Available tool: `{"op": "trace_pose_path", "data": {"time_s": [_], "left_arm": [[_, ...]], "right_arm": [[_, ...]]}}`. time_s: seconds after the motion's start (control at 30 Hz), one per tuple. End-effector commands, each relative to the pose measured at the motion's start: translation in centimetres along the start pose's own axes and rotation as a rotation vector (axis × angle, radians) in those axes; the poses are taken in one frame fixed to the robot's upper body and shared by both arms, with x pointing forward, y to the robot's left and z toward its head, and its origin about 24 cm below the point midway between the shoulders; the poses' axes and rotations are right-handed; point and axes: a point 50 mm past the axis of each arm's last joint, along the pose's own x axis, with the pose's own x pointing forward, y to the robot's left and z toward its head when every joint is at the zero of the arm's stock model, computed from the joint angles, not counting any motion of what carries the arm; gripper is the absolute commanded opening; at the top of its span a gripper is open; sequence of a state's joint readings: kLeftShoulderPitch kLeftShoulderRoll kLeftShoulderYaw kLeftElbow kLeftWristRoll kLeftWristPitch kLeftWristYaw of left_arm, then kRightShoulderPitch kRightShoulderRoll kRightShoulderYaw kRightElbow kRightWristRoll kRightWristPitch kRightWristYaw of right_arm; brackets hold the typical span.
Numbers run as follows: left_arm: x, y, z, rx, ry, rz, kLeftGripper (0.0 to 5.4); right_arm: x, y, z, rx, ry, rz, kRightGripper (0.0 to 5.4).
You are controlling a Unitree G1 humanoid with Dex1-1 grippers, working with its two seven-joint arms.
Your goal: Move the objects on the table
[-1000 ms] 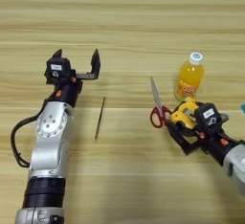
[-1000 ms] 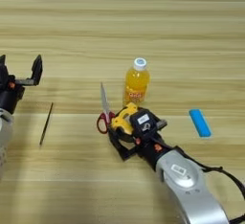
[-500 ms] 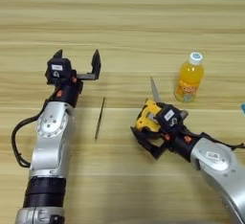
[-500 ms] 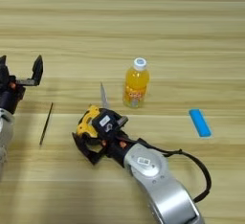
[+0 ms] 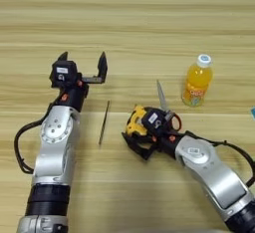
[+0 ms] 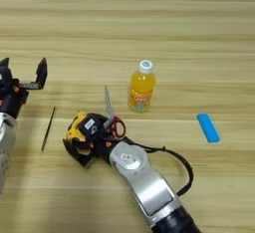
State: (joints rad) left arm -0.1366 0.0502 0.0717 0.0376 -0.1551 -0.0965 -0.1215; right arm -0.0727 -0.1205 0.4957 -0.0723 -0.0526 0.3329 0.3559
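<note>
Left eye view: upright orange-drink bottle (image 5: 196, 80), seemingly full.

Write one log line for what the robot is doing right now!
right end effector: shut on tape measure | left end effector: open, idle | rod, scissors, bottle: on table

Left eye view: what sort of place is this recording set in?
Probably a tabletop test bench for robot handling, not a home. A bare wooden table holds unrelated items: an orange-drink bottle, scissors, a tape measure and a thin rod.
</note>
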Motion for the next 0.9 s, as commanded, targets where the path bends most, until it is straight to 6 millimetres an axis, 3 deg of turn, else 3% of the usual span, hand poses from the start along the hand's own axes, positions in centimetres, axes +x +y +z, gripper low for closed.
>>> {"op": "trace_pose_path", "data": {"time_s": [0.03, 0.5, 0.87, 0.9], "left_arm": [[0.0, -0.3, 0.2, 0.01, -0.007, -0.004, 5.4], [-0.2, -0.4, 0.2, 0.01, -0.006, -0.006, 5.4], [-0.2, -0.4, 0.3, 0.008, -0.007, -0.003, 5.4], [-0.2, -0.4, 0.3, 0.008, -0.007, -0.003, 5.4]], "right_arm": [[1.1, -0.1, 0.5, -0.019, -0.033, 0.003, 4.71], [3.1, 0.0, -0.7, -0.008, -0.039, 0.017, 4.71], [3.5, 0.3, -1.2, -0.003, -0.025, 0.024, 4.71], [3.5, 0.3, -1.2, -0.002, -0.025, 0.023, 5.0]]}}
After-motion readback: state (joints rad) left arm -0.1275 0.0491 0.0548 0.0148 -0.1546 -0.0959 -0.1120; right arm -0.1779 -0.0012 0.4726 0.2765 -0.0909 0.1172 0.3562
